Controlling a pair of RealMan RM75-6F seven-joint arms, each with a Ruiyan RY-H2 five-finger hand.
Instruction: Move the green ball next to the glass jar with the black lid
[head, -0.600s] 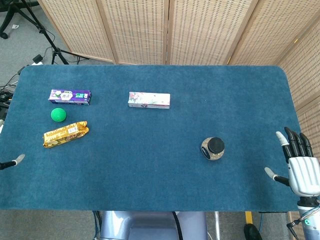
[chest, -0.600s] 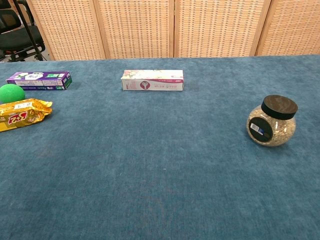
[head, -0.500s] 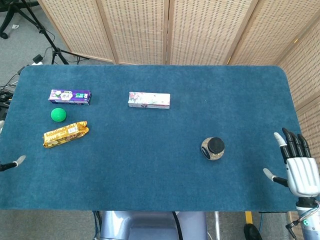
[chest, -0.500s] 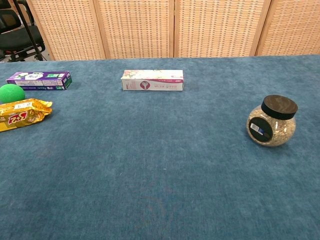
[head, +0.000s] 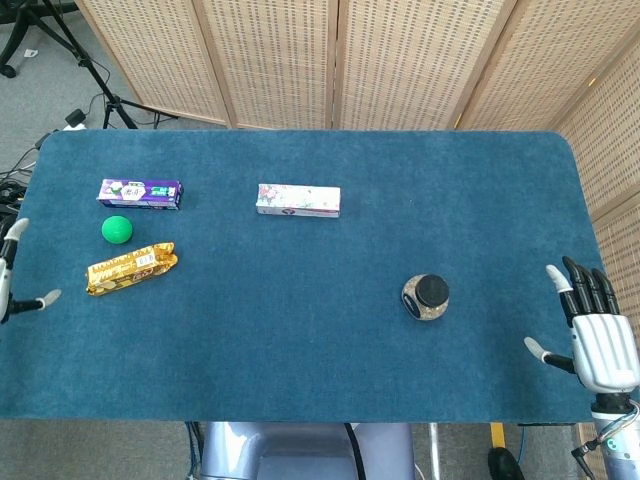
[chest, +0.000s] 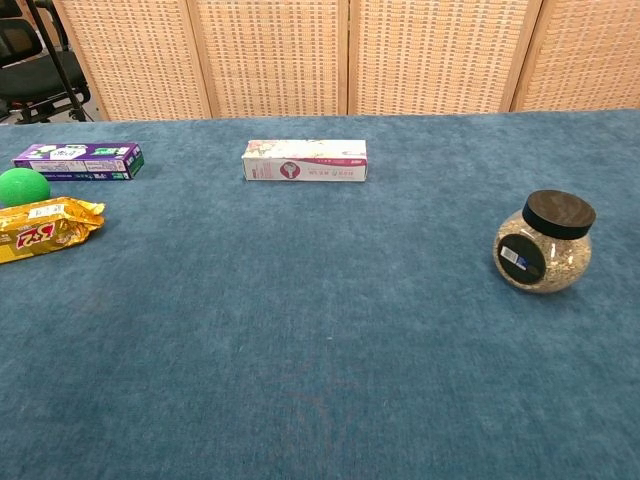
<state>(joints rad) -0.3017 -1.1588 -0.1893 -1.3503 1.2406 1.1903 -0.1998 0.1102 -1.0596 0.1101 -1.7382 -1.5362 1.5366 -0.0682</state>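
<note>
The green ball (head: 117, 230) (chest: 22, 186) lies at the table's left, between a purple box and a gold snack bar. The glass jar with the black lid (head: 426, 297) (chest: 546, 242) stands far off at the right, holding grains. My left hand (head: 14, 272) shows only as fingertips at the left edge of the head view, spread apart and holding nothing, left of the ball. My right hand (head: 594, 332) hovers at the table's right front corner, fingers spread, empty. Neither hand appears in the chest view.
A purple box (head: 139, 193) lies just behind the ball and a gold snack bar (head: 131, 267) just in front of it. A white and pink toothpaste box (head: 298, 200) sits mid-table at the back. Wicker screens stand behind the blue table (head: 300, 350).
My left hand has come further into view at the left edge, its fingertips moving up and toward the ball. My right hand has stayed in place.
</note>
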